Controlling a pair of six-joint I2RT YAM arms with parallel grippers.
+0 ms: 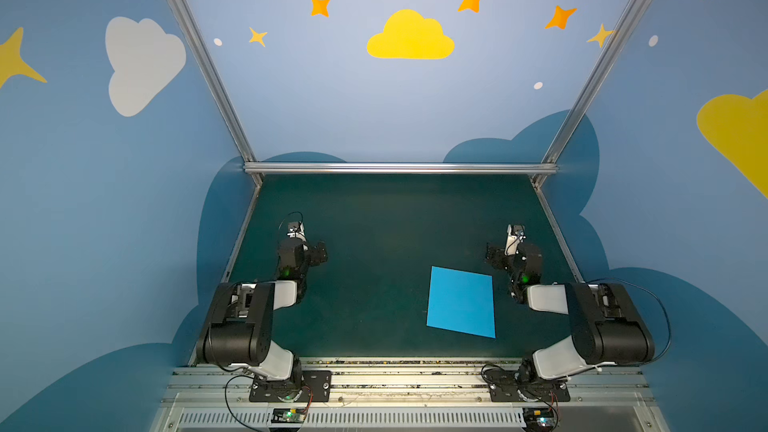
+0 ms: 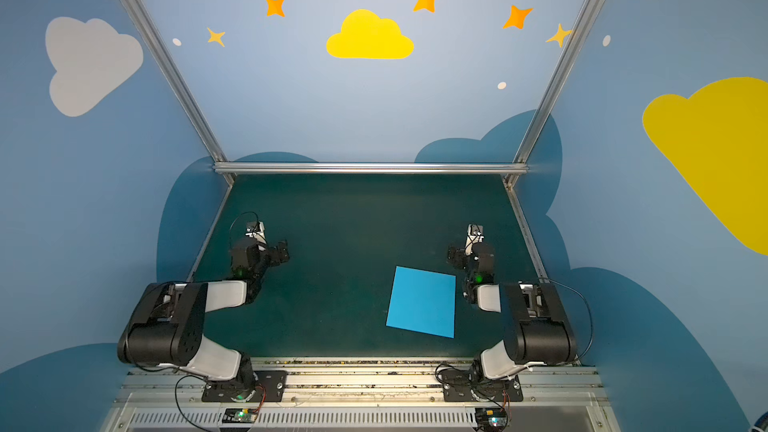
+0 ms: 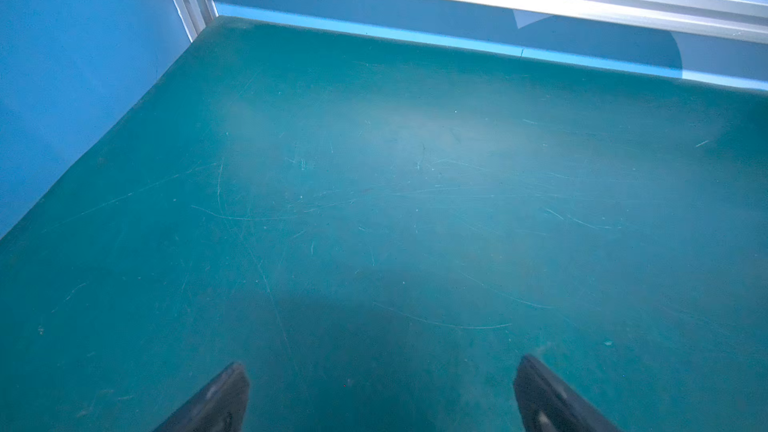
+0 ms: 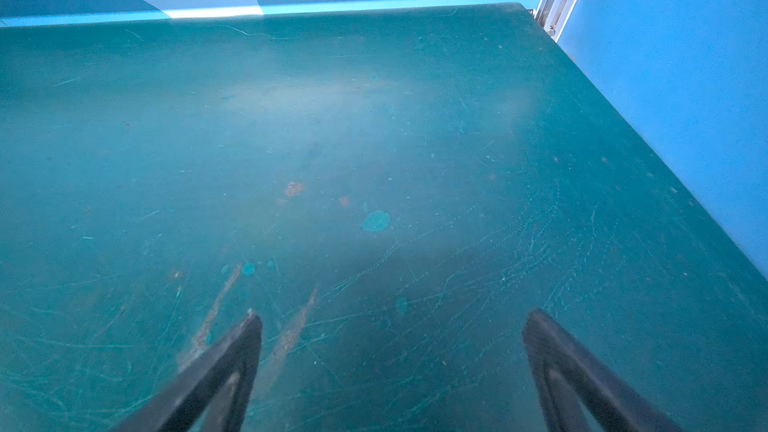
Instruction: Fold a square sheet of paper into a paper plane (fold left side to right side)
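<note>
The dark green table (image 1: 374,218) carries both arms. The left arm (image 1: 241,326) is folded back at the elbow, with its forearm low over the left part. The right arm (image 1: 602,326) mirrors it on the right. The square sheet of paper (image 1: 461,302) lies flat and unfolded, right of the middle, near the right wrist but apart from it. The left gripper (image 3: 382,363) has its jaws spread wide over the table and holds nothing. The right gripper (image 4: 395,314) is spread the same way.

Holds left arm (image 1: 249,317) and right arm (image 1: 598,326) folded at the elbows, well apart; has left end effector (image 3: 382,361) and right end effector (image 4: 395,313) spread wide, gripping nothing.
</note>
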